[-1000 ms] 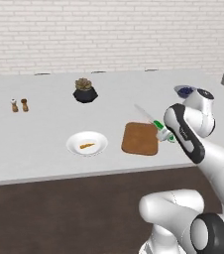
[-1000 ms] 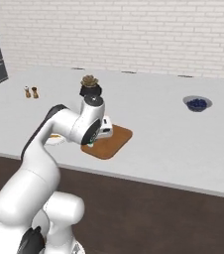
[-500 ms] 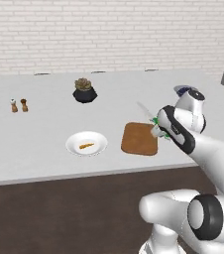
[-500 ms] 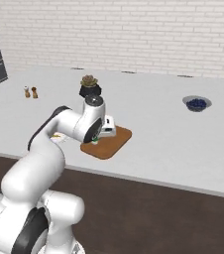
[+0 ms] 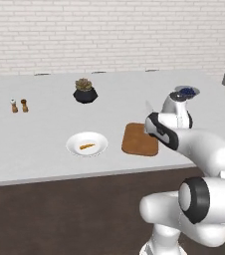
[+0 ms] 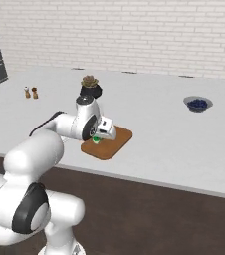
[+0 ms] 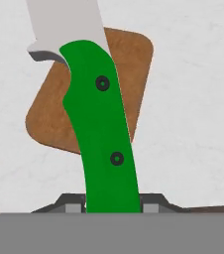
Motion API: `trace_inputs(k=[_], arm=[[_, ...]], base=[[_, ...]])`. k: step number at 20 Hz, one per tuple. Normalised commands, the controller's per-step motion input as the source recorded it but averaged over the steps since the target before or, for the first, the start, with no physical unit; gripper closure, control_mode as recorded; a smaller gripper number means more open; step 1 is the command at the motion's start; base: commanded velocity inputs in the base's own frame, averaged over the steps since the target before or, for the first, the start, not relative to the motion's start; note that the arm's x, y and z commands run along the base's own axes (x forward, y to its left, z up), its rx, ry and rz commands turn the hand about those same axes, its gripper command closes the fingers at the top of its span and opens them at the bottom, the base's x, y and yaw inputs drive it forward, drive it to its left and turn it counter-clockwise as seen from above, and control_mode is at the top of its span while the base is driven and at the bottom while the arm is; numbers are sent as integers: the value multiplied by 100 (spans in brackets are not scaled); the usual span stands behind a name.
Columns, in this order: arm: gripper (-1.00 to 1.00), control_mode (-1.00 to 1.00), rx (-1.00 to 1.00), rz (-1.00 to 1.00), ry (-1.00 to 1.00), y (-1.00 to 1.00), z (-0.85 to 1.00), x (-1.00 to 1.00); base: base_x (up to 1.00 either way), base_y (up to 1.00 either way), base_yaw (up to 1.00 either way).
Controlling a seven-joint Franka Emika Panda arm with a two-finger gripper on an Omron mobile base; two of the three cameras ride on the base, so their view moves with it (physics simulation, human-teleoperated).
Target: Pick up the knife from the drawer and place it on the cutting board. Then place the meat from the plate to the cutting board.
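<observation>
My gripper (image 7: 111,203) is shut on the knife's bright green handle (image 7: 101,134), and the pale blade (image 7: 67,22) points away from the hand. Below the knife lies the brown wooden cutting board (image 7: 131,59), bare. In the left base view the gripper (image 5: 154,125) hovers at the right edge of the cutting board (image 5: 138,139), with the slim blade (image 5: 148,106) sticking up behind it. The white plate (image 5: 87,144) sits left of the board with the small orange-brown meat (image 5: 87,146) on it. In the right base view the gripper (image 6: 98,137) hangs low over the board (image 6: 109,145). The drawer is out of view.
A dark potted plant (image 5: 85,91) stands behind the plate. Two small shakers (image 5: 19,105) stand far left. A bowl of blueberries (image 5: 186,91) sits at the back right. The pale counter (image 5: 35,149) ends in a front edge above dark cabinet fronts.
The hand has turned and sunk closer over the cutting board, still carrying the knife. Plate, meat and board have not moved.
</observation>
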Motion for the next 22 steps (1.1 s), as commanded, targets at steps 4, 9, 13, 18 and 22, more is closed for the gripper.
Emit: trace_inputs(k=[4, 9, 13, 18, 22], arm=[[100, -100, 1, -30, 0, 0, -27, 0], [100, -100, 7, -23, 7, 0, -38, 2], [100, -100, 14, -11, 14, 0, -41, 39], [100, -100, 4, 0, 11, 0, -21, 44], [100, -100, 0, 0, 6, 1, -4, 48]], base=[[0, 0, 0], [0, 0, 0], [0, 0, 0], [0, 0, 0], [0, 0, 0]])
